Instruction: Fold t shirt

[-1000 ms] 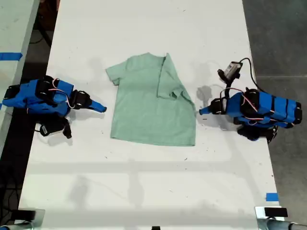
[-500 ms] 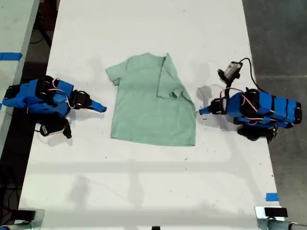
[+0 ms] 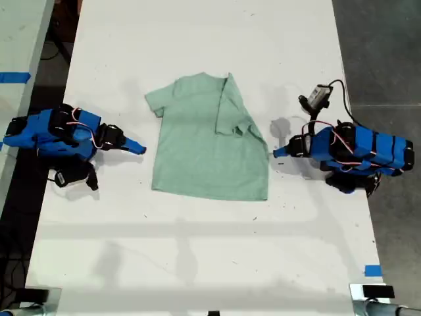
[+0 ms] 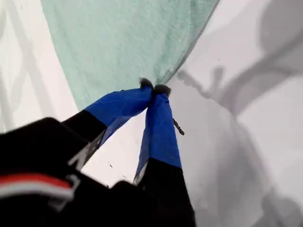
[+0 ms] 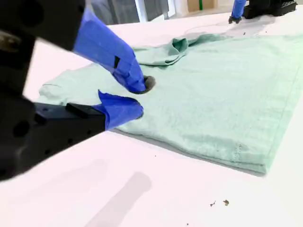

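Plainly, the blue first gripper [image 4: 154,89], tips pressed together beside the pale mint-green cloth t-shirt [image 3: 207,148], could bunch its edge on the exterior view's right if it pushes in, while the second gripper [image 5: 138,98] waits slightly spread.

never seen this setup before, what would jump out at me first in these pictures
The pale green t shirt lies mid-table on the white table, one sleeve already folded over on the exterior view's right. Two blue arms flank it: my first gripper, shut at the shirt's edge on that view's right, and my second gripper, slightly open, on its left.
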`<state>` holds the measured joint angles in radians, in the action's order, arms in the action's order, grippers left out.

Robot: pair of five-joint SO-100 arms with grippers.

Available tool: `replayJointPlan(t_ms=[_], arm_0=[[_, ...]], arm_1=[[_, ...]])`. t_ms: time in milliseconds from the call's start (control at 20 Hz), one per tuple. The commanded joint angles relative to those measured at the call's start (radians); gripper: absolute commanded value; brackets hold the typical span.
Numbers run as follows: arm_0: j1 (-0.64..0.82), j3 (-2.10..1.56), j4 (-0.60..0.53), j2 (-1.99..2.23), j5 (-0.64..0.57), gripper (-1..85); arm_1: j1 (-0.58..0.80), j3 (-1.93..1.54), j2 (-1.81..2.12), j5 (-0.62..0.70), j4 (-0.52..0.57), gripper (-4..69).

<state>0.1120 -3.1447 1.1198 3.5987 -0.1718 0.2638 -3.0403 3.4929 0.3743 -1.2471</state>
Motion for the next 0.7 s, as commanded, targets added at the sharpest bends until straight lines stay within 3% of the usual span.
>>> replayJointPlan(t_ms=[0,650], arm_0=[[0.005,0.017,-0.017,0.005,0.000,4.4],[0.006,0.017,-0.015,0.005,0.012,4.3]], arm_1=[[-0.012,-0.046,0.017,-0.009,-0.005,1.2],[-0.020,-0.048,0.017,-0.012,0.000,1.2]])
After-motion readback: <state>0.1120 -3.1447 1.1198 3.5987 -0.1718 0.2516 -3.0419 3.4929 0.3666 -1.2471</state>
